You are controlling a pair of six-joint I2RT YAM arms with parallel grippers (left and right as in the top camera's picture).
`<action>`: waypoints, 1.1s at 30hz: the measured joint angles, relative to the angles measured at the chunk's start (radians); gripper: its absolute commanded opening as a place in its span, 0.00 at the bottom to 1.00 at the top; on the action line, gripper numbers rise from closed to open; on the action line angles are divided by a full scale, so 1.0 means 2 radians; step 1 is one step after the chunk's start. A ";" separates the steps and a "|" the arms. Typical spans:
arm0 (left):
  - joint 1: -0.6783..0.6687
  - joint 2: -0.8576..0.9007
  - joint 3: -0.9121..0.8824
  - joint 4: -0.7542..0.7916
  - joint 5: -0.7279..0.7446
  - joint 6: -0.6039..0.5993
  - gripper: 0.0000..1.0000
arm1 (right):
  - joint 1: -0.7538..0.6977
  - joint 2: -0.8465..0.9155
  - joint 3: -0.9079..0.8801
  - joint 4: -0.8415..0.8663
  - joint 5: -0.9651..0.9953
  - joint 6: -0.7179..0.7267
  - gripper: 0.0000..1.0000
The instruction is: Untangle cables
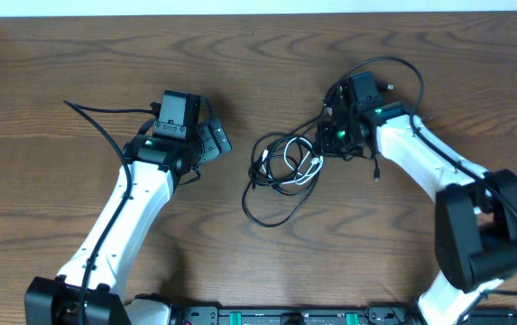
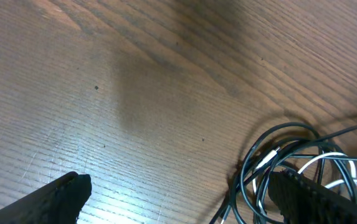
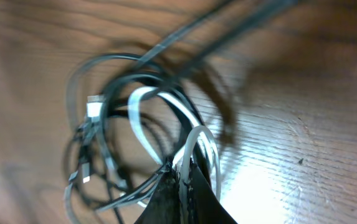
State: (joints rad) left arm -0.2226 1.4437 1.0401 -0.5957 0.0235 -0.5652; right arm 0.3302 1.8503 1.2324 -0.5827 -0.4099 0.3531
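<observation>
The cables (image 1: 283, 170) lie as a loose tangle of thin black and white loops in the middle of the table, between my two arms. My right gripper (image 1: 332, 140) is at the tangle's right edge. In the right wrist view it (image 3: 182, 177) is shut on a white cable (image 3: 139, 118), which runs up between the closed fingers while black loops and a silvery plug (image 3: 93, 107) spread to the left. My left gripper (image 1: 213, 142) hovers left of the tangle. Its fingers (image 2: 63, 194) stand wide open and hold nothing. The cables (image 2: 290, 155) lie by its right finger.
Thick black arm wires trail over the wood by the left arm (image 1: 105, 122) and loop above the right arm (image 1: 404, 70). The table's far edge (image 1: 258, 11) runs along the top, and bare wood (image 2: 134, 81) spreads left of the tangle.
</observation>
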 measured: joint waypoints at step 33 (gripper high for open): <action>0.000 0.000 0.000 0.000 0.000 0.000 0.98 | 0.032 -0.237 0.012 0.060 0.042 -0.085 0.01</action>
State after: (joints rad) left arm -0.2226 1.4437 1.0401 -0.5957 0.0235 -0.5652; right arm 0.3935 1.3754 1.2556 -0.4625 -0.3256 0.1822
